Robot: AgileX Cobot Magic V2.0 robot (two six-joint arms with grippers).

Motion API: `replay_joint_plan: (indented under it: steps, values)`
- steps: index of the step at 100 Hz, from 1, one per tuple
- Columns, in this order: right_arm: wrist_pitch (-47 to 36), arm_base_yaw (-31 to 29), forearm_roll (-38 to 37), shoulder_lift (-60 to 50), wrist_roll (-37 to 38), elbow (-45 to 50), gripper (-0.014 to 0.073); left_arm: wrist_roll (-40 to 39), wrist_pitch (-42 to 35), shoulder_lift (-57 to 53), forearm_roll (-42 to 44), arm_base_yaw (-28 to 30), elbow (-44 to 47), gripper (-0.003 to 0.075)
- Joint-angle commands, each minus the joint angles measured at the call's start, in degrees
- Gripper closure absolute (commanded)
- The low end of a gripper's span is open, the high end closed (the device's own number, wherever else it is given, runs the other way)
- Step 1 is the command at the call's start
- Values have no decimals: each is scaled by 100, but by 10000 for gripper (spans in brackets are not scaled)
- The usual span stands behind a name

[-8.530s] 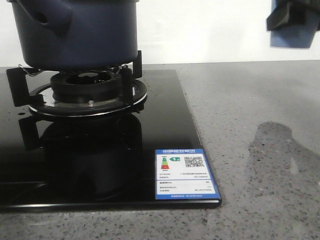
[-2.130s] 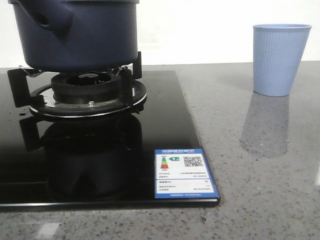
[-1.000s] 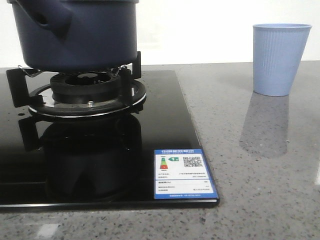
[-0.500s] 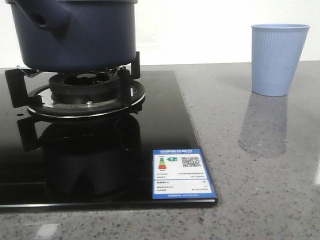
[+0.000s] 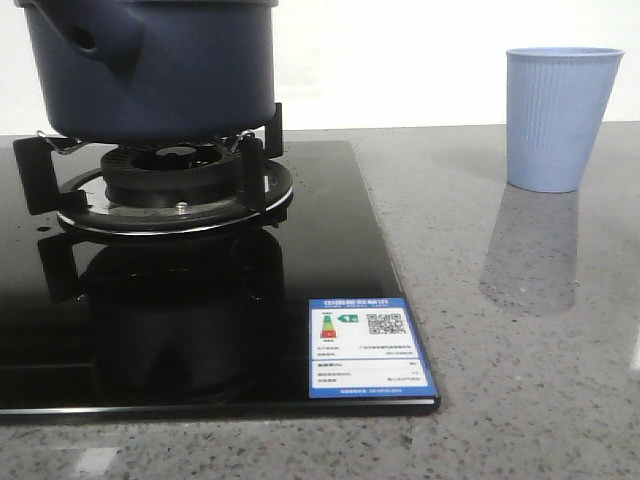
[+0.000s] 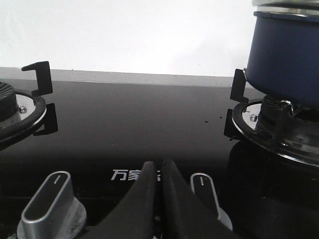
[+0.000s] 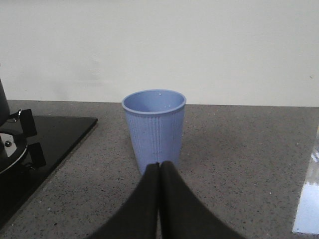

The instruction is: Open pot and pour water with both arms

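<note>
Nearest, both grippers are pinched closed and empty: the left gripper (image 6: 158, 167) over the stove knobs (image 6: 52, 201), the right gripper (image 7: 159, 169) facing the ribbed blue cup (image 7: 154, 130). Beyond, the pot (image 5: 150, 65) sits on its burner (image 5: 175, 185), the pouring likely over.

A kitchen: a black glass gas hob (image 5: 330, 210) is set into a grey speckled stone counter (image 5: 520, 330) against a plain white wall (image 7: 199, 45). A burner (image 5: 170, 180) with black pan supports sits at far left, 2 silver control knobs (image 6: 52, 201) line the hob's near edge, and an energy label (image 5: 368, 345) marks its near right corner.
</note>
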Motion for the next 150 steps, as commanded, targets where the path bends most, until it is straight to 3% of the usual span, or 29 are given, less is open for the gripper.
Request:
replay_joint_plan:
  steps: [1,56,60,63,78,84,90,107,123,142,150]
  values:
    - [-91,-35,4,37,-12,-140,660,-60,-412,-160,-26,-1,195,739]
    - [294,-35,123,37,-76,-140,660,-60,-412,-160,-26,-1,195,739]
    - [351,-35,549,48,-550,-140,660,-60,-412,-160,-26,-1,195,739]
    - [394,-35,1266,63,-1137,-128,660,-60,-412,-160,-26,-1,195,739]
    - [721,-35,5170,178,-5423,-118,660,-60,-412,-160,-26,-1,195,739]
    - [719,-35,6228,178,-6441,-53,660,-60,-412,-160,-26,-1,195,739]
    - [567,-35,6708,117,-7042,89,660,-60,-412,-160,-26,-1,195,739]
    - [-323,-35,7031,-467,-7176,890,660,-60,-412,-160,-26,-1,195,739]
    - [-389,-61,7104,-1204,-7176,1473,660,-60,-412,-160,-26,-1,195,739]
    - [861,-361,7103,-2193,-7176,1463,660,-60,-412,-160,-26,-1,195,739]
    - [893,-415,7090,-2111,-7176,1463,660,-60,-412,-147,-26,-1,195,739]
